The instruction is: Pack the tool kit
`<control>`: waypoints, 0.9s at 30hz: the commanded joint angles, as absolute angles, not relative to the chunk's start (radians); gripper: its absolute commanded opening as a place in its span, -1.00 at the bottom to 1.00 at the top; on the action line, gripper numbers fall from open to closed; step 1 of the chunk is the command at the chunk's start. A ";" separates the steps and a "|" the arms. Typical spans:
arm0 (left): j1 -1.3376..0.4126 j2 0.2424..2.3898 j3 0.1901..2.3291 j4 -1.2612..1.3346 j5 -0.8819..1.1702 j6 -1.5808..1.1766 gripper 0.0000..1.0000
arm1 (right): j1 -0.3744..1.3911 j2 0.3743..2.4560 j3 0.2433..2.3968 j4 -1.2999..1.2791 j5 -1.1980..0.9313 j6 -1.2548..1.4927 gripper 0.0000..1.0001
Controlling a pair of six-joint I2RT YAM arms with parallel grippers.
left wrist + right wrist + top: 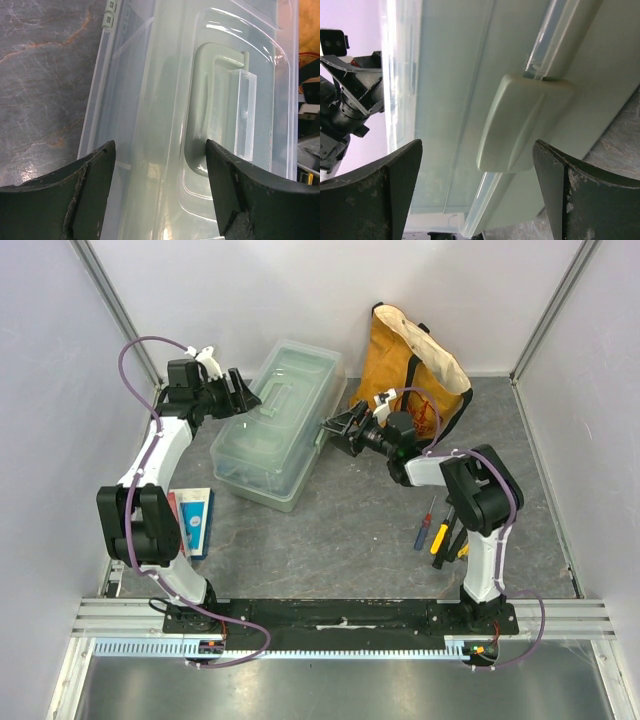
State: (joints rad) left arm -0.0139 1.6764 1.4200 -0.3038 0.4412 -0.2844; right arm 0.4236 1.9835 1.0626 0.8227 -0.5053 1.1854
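The green toolbox (275,425) sits shut on the table (350,540), and the little tools (440,530) lie near the right arm. Both sets of jaws are wide apart. The right gripper (477,145) should flip the latch (520,120) gently while the left gripper (159,144) steadies the box.

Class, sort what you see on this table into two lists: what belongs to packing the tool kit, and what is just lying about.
Belongs to the job:
sage-green toolbox with clear lid
small hand tools with red, yellow and black handles

Just lying about:
mustard-yellow tote bag
flat red and blue packets
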 commanded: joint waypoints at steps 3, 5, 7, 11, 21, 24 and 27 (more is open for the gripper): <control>-0.028 1.680 1.391 -0.437 0.555 -0.287 0.51 | 0.426 2.077 1.054 1.085 -0.540 1.315 0.96; -0.028 1.683 1.394 -0.437 0.571 -0.290 0.51 | 0.426 2.092 1.054 1.100 -0.534 1.313 0.96; -0.028 1.687 1.394 -0.437 0.574 -0.294 0.50 | 0.426 2.111 1.060 1.127 -0.534 1.322 0.96; -0.029 1.698 1.397 -0.437 0.600 -0.307 0.50 | 0.426 2.138 1.072 1.150 -0.548 1.318 0.96; -0.029 1.720 1.385 -0.428 0.655 -0.339 0.48 | 0.431 2.215 1.080 1.265 -0.577 1.361 0.96; -0.029 1.727 1.373 -0.417 0.682 -0.353 0.48 | 0.436 2.236 1.097 1.308 -0.584 1.364 0.96; -0.029 1.732 1.358 -0.397 0.716 -0.374 0.48 | 0.443 2.270 1.108 1.387 -0.604 1.396 0.96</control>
State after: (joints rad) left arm 0.0086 1.6878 1.4128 -0.3016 0.5484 -0.2951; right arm 0.4240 2.2265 1.0626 1.2499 -0.5663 1.3544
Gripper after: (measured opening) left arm 0.748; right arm 0.980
